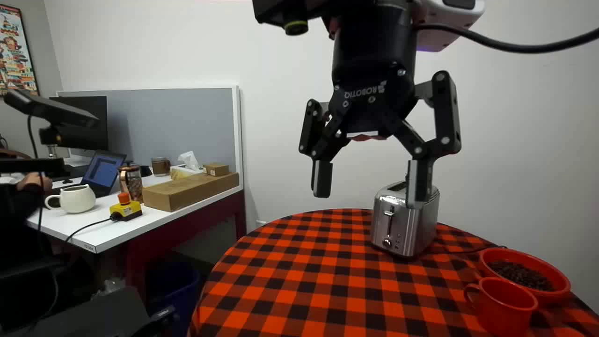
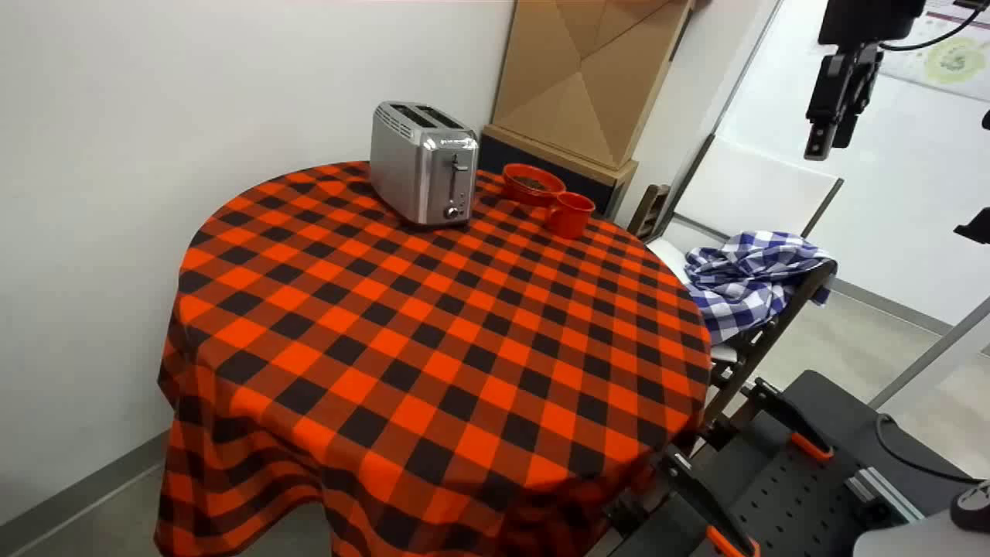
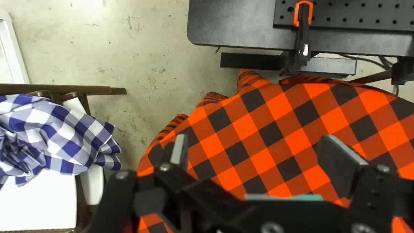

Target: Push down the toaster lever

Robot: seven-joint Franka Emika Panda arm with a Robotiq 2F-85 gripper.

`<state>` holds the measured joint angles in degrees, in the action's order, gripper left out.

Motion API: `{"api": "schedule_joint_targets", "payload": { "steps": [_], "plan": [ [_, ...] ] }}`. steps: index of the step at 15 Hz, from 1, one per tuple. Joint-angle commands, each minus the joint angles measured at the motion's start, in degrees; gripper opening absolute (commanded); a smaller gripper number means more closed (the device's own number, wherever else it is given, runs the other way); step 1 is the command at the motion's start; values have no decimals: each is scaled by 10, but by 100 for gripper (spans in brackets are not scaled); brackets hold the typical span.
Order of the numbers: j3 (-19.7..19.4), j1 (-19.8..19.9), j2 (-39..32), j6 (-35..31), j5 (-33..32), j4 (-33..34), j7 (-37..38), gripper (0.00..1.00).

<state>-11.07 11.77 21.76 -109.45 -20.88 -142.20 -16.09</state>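
The silver toaster stands upright on the checked table, also seen in an exterior view. Its lever sits near the top of the front slot, above a round knob; the lever also shows in an exterior view. My gripper is open and empty, high above the table. One finger overlaps the toaster's top corner in that view, but an exterior view shows the gripper far apart from the toaster. In the wrist view the open fingers are over the tablecloth; the toaster is out of view there.
A red bowl of dark beans and a red mug stand beside the toaster. A wall is behind the table. A chair with a blue checked cloth and a black stand with clamps are near the table's edge.
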Motion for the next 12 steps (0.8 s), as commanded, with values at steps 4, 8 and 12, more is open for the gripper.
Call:
{"api": "schedule_joint_targets", "payload": {
  "steps": [4,8,12],
  "plan": [
    [-7,-6,-53,-28,-3,36,4,100],
    [-2,-11,-143,-92,0,97,7,100],
    [5,-17,-237,-142,17,173,5,100]
  ]
}}
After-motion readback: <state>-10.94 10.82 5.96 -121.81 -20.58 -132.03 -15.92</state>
